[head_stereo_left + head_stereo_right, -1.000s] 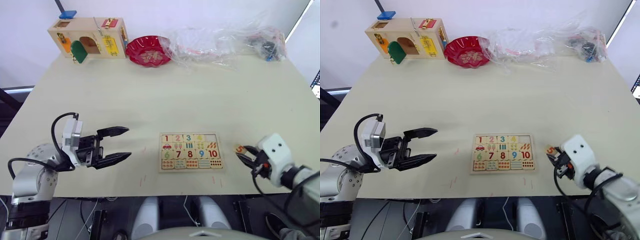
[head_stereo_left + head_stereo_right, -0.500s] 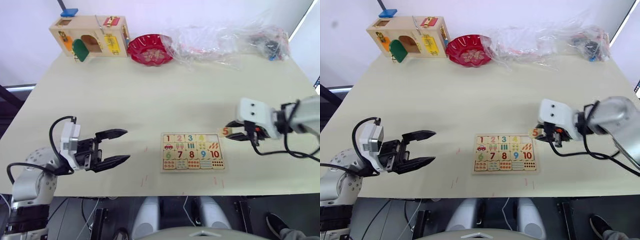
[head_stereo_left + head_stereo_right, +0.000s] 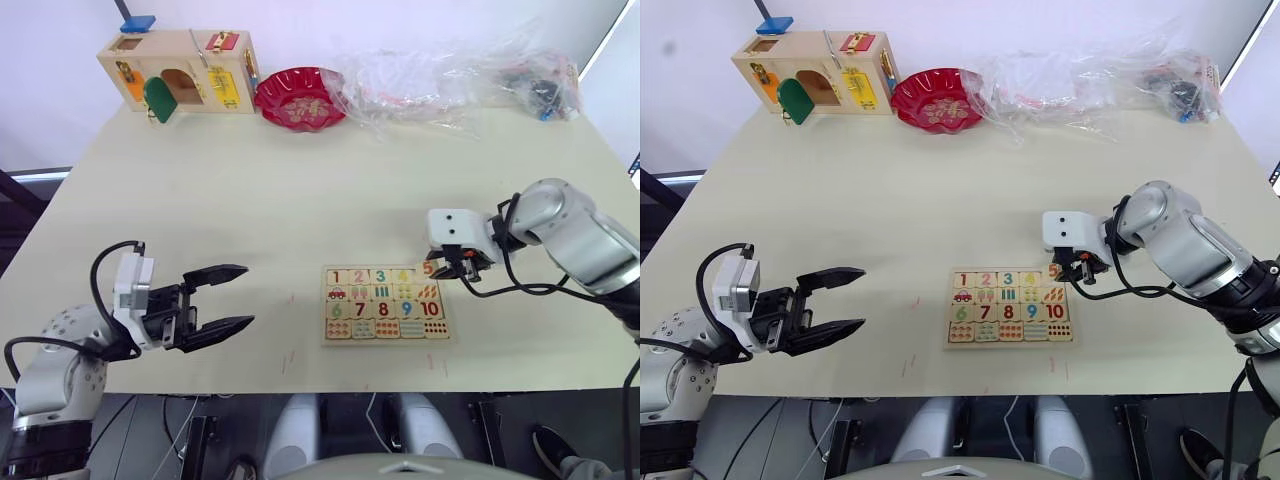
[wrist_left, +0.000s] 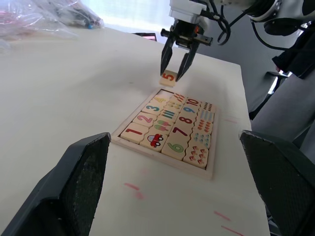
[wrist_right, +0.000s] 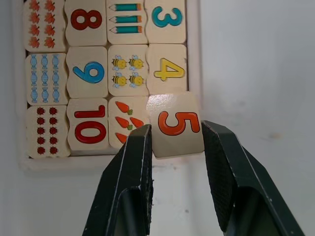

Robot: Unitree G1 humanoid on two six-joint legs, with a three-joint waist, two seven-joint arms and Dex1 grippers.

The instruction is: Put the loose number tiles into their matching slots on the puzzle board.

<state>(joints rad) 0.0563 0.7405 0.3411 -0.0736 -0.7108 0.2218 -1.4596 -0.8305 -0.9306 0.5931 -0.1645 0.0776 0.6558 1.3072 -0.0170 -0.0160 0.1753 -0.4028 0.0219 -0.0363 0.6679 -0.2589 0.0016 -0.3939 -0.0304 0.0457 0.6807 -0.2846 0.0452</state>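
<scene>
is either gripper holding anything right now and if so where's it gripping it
The right gripper holds the 5 tile, fingers pinching its two opposite side edges. The left gripper is open, holding nothing.

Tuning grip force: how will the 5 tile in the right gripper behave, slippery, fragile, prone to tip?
The 5 tile looks like a stiff, flat square of wood, so probably light and not fragile. The right gripper pinches only its side edges; its smooth faces could let it twist or slip. It hangs above the last free slot of the puzzle board, so it should drop flat, not roll.

Head stereo pair; two wrist close-ups
</scene>
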